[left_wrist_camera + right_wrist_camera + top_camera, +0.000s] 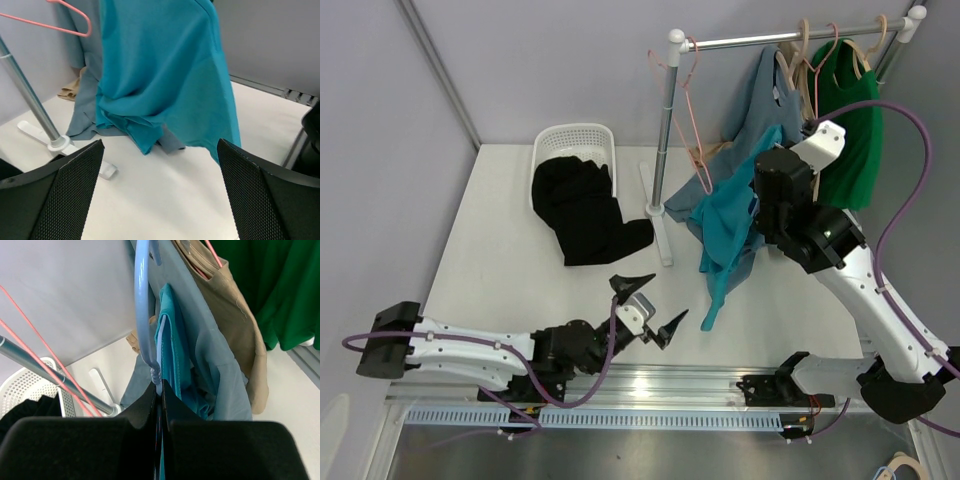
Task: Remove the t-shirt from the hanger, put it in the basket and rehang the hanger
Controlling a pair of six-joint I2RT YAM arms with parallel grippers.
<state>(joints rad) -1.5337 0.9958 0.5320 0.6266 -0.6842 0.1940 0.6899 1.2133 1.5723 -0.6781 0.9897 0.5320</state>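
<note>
A teal t-shirt (pixel 728 222) hangs on a light-blue hanger (pixel 142 310) in front of the clothes rack, its lower end trailing down toward the table. My right gripper (pixel 160 387) is shut on the neck of that hanger, right beside the shirt's teal fabric (pixel 172 357). In the top view the right gripper (pixel 762 200) sits pressed against the shirt's right side. My left gripper (pixel 652 305) is well above the table's front and open, with nothing between its fingers. In the left wrist view the left gripper (pixel 160 150) faces the t-shirt (pixel 165 75) from a distance.
A white basket (pixel 575 138) with a black garment (pixel 585 212) spilling out stands at the back left. The rack's pole (pixel 666 150) and foot (pixel 655 205) stand mid-table. On the rail (pixel 780 40) hang a pink hanger (pixel 692 100), a grey-blue shirt (pixel 760 105) and a green shirt (pixel 850 125).
</note>
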